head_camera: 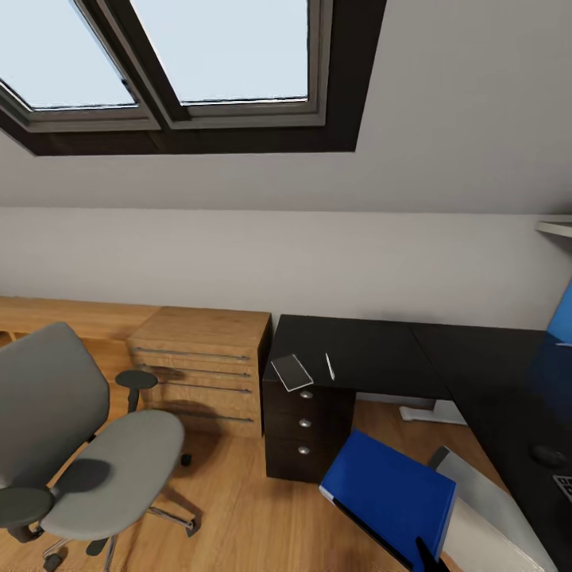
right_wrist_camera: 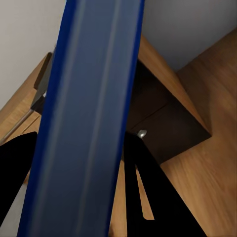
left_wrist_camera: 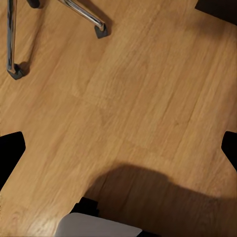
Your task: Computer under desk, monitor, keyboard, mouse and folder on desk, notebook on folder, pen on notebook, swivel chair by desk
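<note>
Folder [head_camera: 391, 494] in right gripper [right_wrist_camera: 74, 163]

We saw wood floor [left_wrist_camera: 148, 98], two chrome legs of the swivel chair [left_wrist_camera: 81, 12] on castors, and our dark fingertips [left_wrist_camera: 10, 150] spread wide apart.

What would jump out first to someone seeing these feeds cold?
The bright blue folder, held low in the head view by the right end effector and seen edge-on between its fingers in the right wrist view. Next, the grey swivel chair with an empty seat at the left on the wood floor, and the black desk with a pen near its corner, above the drawers.
</note>
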Tool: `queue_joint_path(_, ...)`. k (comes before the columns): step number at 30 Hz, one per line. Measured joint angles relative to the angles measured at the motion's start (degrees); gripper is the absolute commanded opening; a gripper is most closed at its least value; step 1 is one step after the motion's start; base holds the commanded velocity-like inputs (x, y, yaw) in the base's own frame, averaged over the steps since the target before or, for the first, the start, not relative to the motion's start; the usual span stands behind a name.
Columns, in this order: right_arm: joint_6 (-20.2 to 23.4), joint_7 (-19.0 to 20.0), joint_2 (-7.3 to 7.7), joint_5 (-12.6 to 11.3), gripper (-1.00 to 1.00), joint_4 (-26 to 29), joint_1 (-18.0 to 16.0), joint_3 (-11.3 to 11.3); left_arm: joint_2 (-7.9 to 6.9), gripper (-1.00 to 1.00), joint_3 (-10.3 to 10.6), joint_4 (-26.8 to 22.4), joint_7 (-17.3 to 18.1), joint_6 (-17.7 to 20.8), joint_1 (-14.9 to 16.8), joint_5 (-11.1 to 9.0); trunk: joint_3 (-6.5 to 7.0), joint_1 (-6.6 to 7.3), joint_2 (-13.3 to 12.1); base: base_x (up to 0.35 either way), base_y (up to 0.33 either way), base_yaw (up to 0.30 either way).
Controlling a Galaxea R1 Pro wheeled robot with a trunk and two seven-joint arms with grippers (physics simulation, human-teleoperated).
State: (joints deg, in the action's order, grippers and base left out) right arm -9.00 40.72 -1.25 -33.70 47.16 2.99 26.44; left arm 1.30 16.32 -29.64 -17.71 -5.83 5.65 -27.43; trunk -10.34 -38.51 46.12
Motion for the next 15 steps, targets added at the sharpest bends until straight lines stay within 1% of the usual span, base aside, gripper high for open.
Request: queue_joint_path(15, 0.00, -0.05, -0.24, 0.12, -1.00, -0.05, 0.00, 0.00, -0.02, 1.00, 0.00, 0.13, 0.00, 0.00, 0.00, -0.07, -1.38, 0.00, 0.00, 0.000, 0.000, 0.000)
